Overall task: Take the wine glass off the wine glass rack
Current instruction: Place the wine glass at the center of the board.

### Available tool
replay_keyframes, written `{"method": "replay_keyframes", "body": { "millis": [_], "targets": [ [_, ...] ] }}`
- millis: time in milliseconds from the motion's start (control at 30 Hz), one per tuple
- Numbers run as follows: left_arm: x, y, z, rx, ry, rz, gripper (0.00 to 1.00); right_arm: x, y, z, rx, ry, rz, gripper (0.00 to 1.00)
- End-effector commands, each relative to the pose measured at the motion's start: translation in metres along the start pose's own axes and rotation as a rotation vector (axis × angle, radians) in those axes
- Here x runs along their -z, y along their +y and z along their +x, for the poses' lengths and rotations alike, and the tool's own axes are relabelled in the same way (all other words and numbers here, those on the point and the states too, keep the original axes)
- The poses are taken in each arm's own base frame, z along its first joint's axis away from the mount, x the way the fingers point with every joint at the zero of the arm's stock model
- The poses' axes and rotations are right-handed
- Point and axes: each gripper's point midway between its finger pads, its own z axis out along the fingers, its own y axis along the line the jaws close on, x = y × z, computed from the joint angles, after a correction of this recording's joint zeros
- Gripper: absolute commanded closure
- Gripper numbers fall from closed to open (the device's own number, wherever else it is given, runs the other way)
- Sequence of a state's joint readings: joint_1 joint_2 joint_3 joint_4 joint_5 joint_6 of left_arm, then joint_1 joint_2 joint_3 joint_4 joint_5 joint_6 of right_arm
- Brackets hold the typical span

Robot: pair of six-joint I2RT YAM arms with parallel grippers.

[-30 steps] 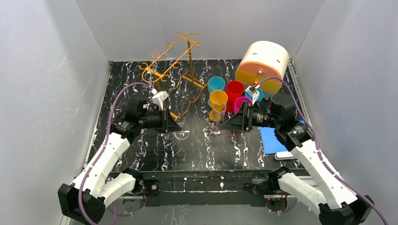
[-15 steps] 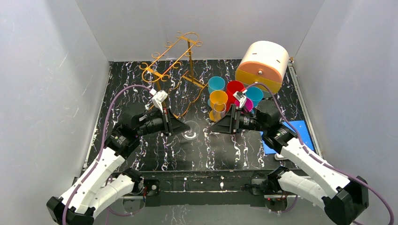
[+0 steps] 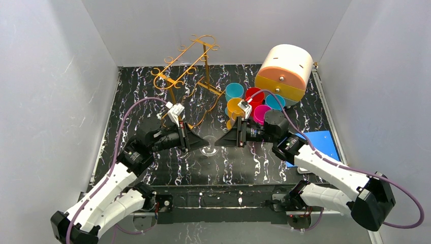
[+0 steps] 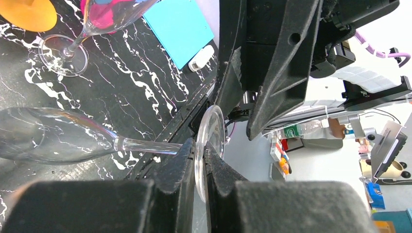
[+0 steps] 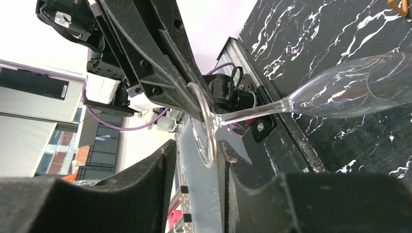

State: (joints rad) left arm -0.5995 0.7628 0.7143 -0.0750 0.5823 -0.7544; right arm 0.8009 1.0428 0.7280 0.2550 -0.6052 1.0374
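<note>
The left hand (image 4: 200, 151) is clamped on the foot of the wine glass (image 4: 53, 141), its two fingers pressed flat against either face of the clear disc. The glass hangs upside down in the air above the middle of the worktop (image 3: 152, 96), somewhat nearer the near edge than the far one, with its stem upright. The right hand (image 5: 197, 148) faces the left from the other side, tip to tip with it. Its fingers stand apart and straddle the same foot; a gap shows beside one finger, and whether the other finger touches the rim I cannot tell from the wrist view. The wine glass rack (image 3: 190, 71) stands upright toward the far edge, left of the middle, well apart from the held glass, and no glass is visible on its rails. A second wine glass (image 4: 73, 43) stands upright on the worktop just beside a cluster of coloured cups (image 3: 251, 99), which sits right of the middle toward the far edge. A cream and yellow drum (image 3: 284, 68) sits near the far right corner, and a blue card (image 3: 317, 145) lies by the right edge.
</note>
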Motion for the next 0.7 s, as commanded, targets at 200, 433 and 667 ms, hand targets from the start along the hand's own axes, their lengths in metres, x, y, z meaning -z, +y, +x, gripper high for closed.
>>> {"method": "replay_keyframes", "body": {
  "millis": [200,433,667],
  "targets": [
    [0.0,-0.011,-0.013,0.006,-0.086,0.047,1.0,-0.005,0.025,-0.004,0.073,-0.002,-0.17,0.59],
    [0.004,-0.021,-0.018,0.002,-0.11,0.081,1.0,-0.006,0.029,-0.003,0.07,0.034,-0.172,0.97],
    [0.003,-0.006,-0.004,-0.024,-0.018,-0.001,0.74,0.0,0.028,-0.012,0.109,-0.045,-0.111,0.99]
  ]
}}
